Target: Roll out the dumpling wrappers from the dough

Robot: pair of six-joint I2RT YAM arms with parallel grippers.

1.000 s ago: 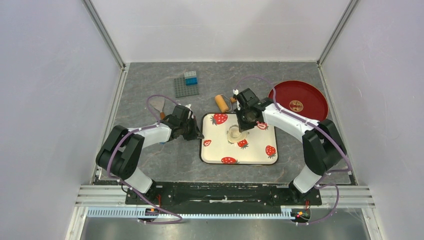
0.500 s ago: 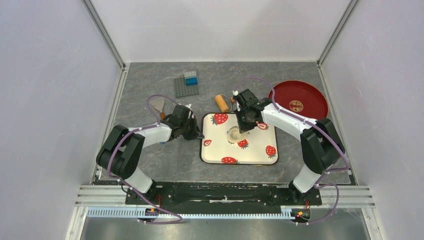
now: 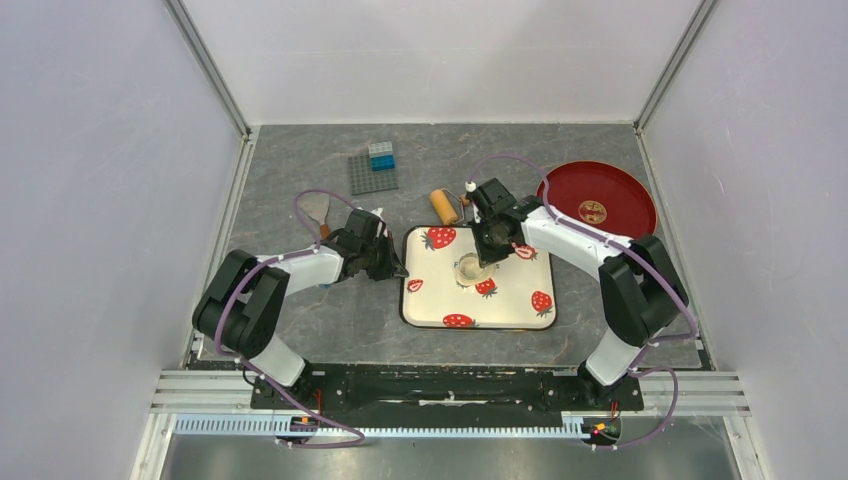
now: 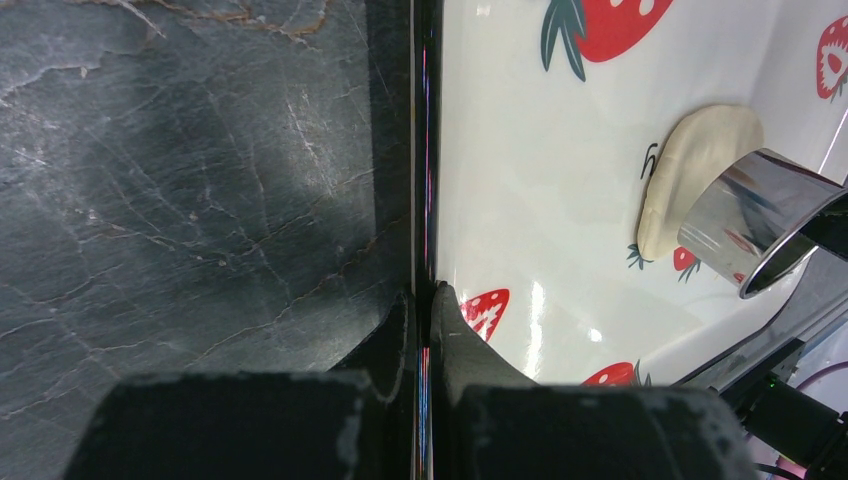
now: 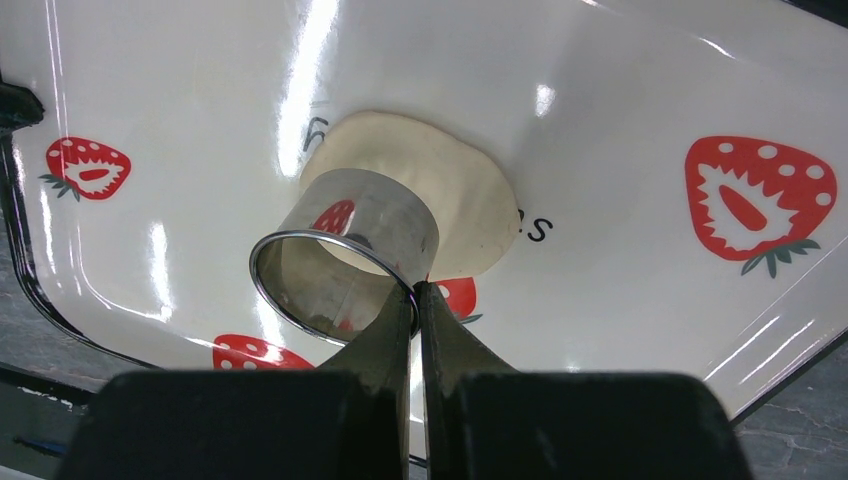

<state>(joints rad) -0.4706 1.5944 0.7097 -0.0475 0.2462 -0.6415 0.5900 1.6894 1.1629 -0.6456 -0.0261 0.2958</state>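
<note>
Pinching the black left rim of the strawberry-print tray (image 4: pixel 424 150) with the left gripper (image 4: pixel 425 298), shut narrow on that thin edge. Holding the metal ring cutter (image 5: pixel 372 215) by its wall with the right gripper (image 5: pixel 415 292), closed tight on the thin metal. Near the middle of the tray: the dough (image 5: pixel 470 195), a flattened pale patch, partly under the tilted ring; cannot tell whether touching. Beyond the tray's far edge, on the grey table (image 3: pixel 350 310): a wooden roller (image 3: pixel 443 206), with a red plate (image 3: pixel 600 190) off to the right
</note>
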